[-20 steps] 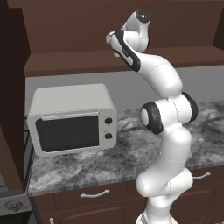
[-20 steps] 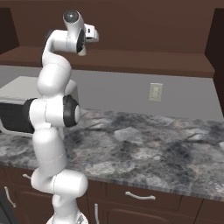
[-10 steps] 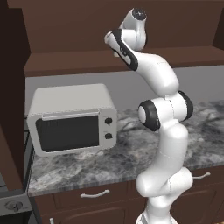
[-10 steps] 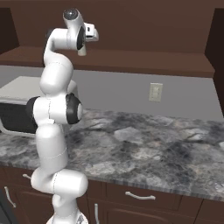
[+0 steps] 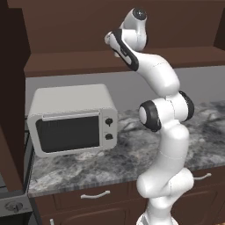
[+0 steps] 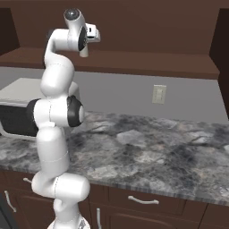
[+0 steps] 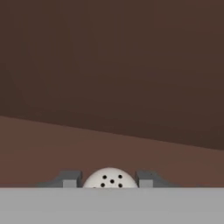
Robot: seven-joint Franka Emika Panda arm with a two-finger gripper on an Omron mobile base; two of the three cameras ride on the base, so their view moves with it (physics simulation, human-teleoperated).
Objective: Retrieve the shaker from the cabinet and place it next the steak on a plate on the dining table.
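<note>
room first: dark brown cabinet (image 6: 147, 62) runs along the wall with its plain shelf board at arm-top height; below it a grey backsplash with an outlet (image 6: 159, 94), then a grey marbled counter (image 6: 152, 154) over brown drawer fronts with silver handles (image 6: 143, 200); off-white microwave (image 5: 72, 118) sits on the counter at the left, well below the shelf; edge of a stove (image 5: 13, 200) at far left of the left base view

change: almost none; over the last second the arm posture in both base views is essentially identical, wrist up at shelf level, base not driving; at most a tiny shift of the wrist; reads as a pause at the grasp, or a very slow lift start, not a transit

gripper (image 7: 109, 178) is at the shelf; in the hand view the two finger tips sit just either side of the shaker (image 7: 109, 178), whose domed perforated top shows between them; jaws look narrow around it; contact itself is hidden by the frame edge, so a firm grip is likely but unconfirmed

task judgement: shaker not yet out of the cabinet; early stage; retract clear of the shelf, then the drive to the dining table remains
</note>
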